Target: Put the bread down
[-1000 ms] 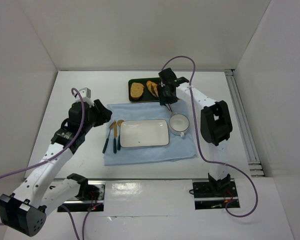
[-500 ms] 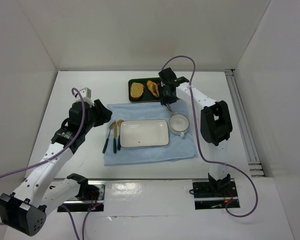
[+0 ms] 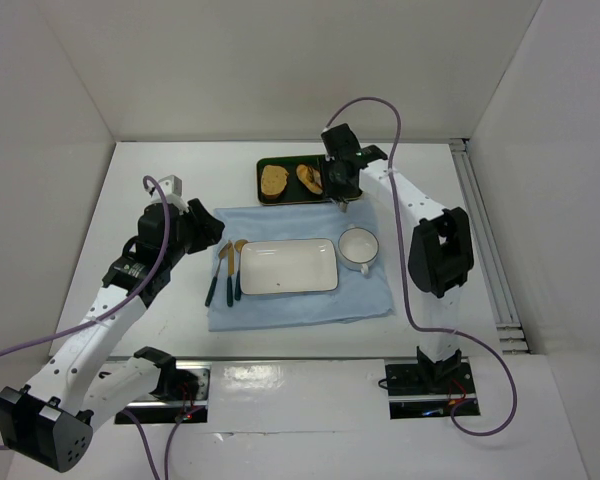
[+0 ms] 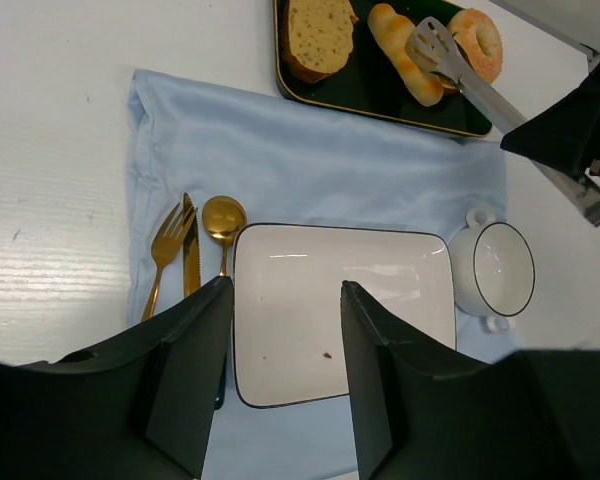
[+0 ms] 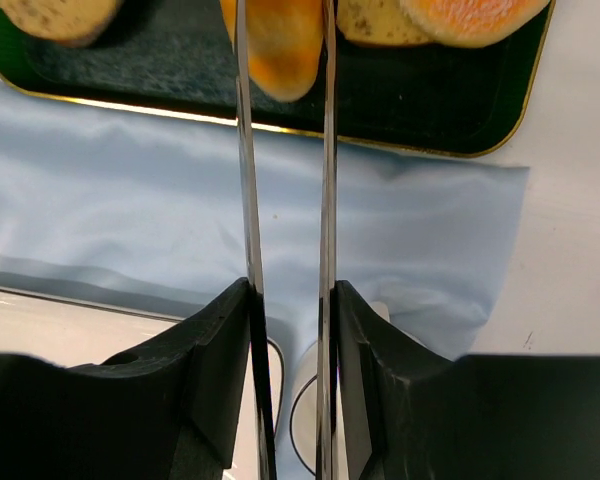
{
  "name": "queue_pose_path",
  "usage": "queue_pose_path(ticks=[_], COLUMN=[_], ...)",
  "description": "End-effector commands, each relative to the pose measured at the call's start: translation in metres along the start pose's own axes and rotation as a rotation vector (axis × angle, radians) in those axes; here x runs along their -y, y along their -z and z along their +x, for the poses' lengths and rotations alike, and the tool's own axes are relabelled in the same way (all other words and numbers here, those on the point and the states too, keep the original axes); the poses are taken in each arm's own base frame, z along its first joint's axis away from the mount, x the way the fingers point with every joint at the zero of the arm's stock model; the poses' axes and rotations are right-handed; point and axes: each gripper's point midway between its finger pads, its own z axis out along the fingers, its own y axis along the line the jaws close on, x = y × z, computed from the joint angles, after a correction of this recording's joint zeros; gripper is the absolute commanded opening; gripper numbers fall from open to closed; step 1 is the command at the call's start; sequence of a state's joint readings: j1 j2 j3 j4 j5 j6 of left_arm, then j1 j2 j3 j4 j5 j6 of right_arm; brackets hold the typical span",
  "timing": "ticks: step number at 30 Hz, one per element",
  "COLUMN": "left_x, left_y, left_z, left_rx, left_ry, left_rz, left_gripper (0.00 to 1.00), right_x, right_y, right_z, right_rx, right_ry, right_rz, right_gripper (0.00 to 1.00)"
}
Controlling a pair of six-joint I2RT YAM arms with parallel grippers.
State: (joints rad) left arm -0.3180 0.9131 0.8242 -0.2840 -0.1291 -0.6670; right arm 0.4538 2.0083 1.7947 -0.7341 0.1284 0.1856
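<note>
The bread [image 4: 405, 52] lies in the dark tray [image 4: 375, 88] at the far side of the surface [image 4: 50, 150], between the toast [image 4: 318, 30] and the doughnut [image 4: 480, 45]. It sits at a slant, just beside the doughnut.

The right tool [image 5: 290, 300] is clamped on a pair of metal tongs [image 4: 500, 100], gripping them low on the handles, so that the two blades run out from between its fingers [image 5: 220, 350]. In the right wrist view the blades stand a little apart and reach over the near rim of the tray, with the near end of the bread showing between them. In the left wrist view the slotted head of the tongs sits over the near half of the bread, by the doughnut. Whether the blades touch the crust cannot be told.

The left tool [image 4: 285, 300] hangs to the left of the white plate [image 4: 380, 290] with its fingers apart and nothing between them.

The plate lies on a blue cloth [image 4: 310, 160] spread in front of the tray. A fork [image 4: 165, 250], a knife [image 4: 191, 250] and a spoon [image 4: 223, 220] lie side by side just left of the plate, and a white cup [image 4: 503, 270] with a dark rim stands just right of it.
</note>
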Motion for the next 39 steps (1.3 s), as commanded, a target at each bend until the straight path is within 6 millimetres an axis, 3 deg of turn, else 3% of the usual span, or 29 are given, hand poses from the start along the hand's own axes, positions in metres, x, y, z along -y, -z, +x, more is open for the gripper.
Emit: queue_pose_path(ticks=[1, 15, 19, 22, 27, 30, 34, 39], left_x=[0.007, 0.006, 0.006, 0.006, 0.006, 0.007, 0.007, 0.011], left_y=[0.002, 0.007, 0.007, 0.007, 0.008, 0.009, 0.009, 0.009], left_z=[-0.007, -0.007, -0.007, -0.007, -0.011, -0.016, -0.016, -0.022], left_rx=[0.031, 0.031, 0.031, 0.031, 0.045, 0.058, 0.058, 0.067], left_ry=[0.033, 0.033, 0.033, 0.033, 0.016, 0.017, 0.017, 0.009], left_rz=[0.023, 0.025, 0.025, 0.025, 0.021, 0.018, 0.018, 0.024], left_gripper=[0.6, 0.6, 0.6, 0.6, 0.6, 0.6, 0.6, 0.6], right_x=[-0.009, -0.009, -0.013, -0.016, -0.031, -0.036, -0.046, -0.059], right_y=[0.05, 0.053, 0.066, 0.089, 0.127, 0.167, 0.195, 0.203], right_z=[-0.045, -0.036, -0.041, -0.043, -0.012, 0.007, 0.036, 0.086], right_rx=[0.153, 0.154, 0.159, 0.176, 0.162, 0.177, 0.152, 0.07], right_ry=[-0.014, -0.023, -0.016, -0.011, 0.014, -0.005, 0.002, 0.057], right_rz=[-0.027, -0.037, -0.046, -0.057, -0.09, -0.118, -0.156, -0.152], right_gripper=[0.0, 0.0, 0.0, 0.0, 0.0, 0.0, 0.0, 0.0])
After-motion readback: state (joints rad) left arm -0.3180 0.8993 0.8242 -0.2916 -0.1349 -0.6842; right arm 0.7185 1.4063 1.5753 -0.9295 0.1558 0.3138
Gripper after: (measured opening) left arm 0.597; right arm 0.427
